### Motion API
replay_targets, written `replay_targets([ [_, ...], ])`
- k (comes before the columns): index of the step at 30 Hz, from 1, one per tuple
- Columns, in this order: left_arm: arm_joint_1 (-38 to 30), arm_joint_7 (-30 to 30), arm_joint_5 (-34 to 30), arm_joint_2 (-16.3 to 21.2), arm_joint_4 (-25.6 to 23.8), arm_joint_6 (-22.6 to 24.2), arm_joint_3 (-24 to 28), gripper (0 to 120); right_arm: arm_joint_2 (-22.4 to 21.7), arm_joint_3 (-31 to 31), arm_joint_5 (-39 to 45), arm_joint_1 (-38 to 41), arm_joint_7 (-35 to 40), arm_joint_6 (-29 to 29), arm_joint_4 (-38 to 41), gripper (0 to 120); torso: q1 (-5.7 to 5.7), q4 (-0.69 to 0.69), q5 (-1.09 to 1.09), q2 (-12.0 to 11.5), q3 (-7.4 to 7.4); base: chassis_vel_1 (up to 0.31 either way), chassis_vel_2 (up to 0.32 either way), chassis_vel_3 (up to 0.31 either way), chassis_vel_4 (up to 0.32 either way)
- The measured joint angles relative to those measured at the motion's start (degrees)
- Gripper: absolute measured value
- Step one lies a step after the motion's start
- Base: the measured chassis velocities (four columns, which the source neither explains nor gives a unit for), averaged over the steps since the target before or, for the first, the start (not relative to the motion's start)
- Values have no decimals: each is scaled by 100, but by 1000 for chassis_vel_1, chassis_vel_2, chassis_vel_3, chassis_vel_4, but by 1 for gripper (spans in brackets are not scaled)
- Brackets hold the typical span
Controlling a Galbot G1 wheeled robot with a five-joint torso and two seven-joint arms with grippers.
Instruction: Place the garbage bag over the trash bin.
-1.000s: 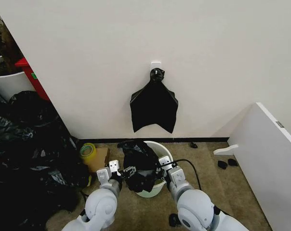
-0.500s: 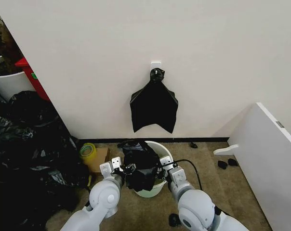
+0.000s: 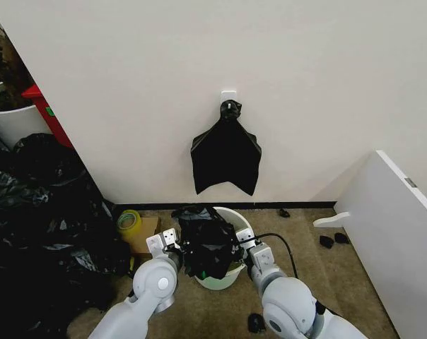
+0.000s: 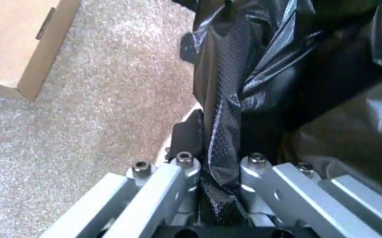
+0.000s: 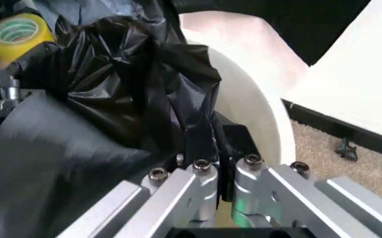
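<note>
Over the round white plastic trash bin [image 3: 231, 224], my left pincer [image 4: 218, 171] and right pincer [image 5: 221, 166] each clench the thin glossy black garbage bag [image 3: 210, 244], holding its edges apart to fit the rim.

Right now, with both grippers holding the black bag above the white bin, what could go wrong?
1. The garbage bag is bunched over the trash bin, so it may not spread around the rim.
2. The left gripper and the right gripper each pinch only a thin fold; the film could slip out or tear.
3. The bin is probably light, and pulling the bag might tip it toward the tape roll.
</note>
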Motion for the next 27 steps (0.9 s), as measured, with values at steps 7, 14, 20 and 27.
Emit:
replay_targets([
  [7,138,142,55,66,-100,-188,-197,3,8,127,-1,-110,0,57,53,0,0,0,0,0,0,0,0,0,0],
  [14,290,243,424,156,-165,-384,-332,3,-7,466,98,-299,0,95,349,0,0,1,0,0,-1,0,0,0,0],
  [20,399,292,431,195,-278,-475,-514,3,-120,907,202,-559,-15,134,469,0,0,0,0,0,0,0,0,0,0],
  [27,583,370,399,315,-504,-483,-756,3,-333,1293,237,-974,-207,391,410,0,0,0,0,0,-1,0,0,0,0],
])
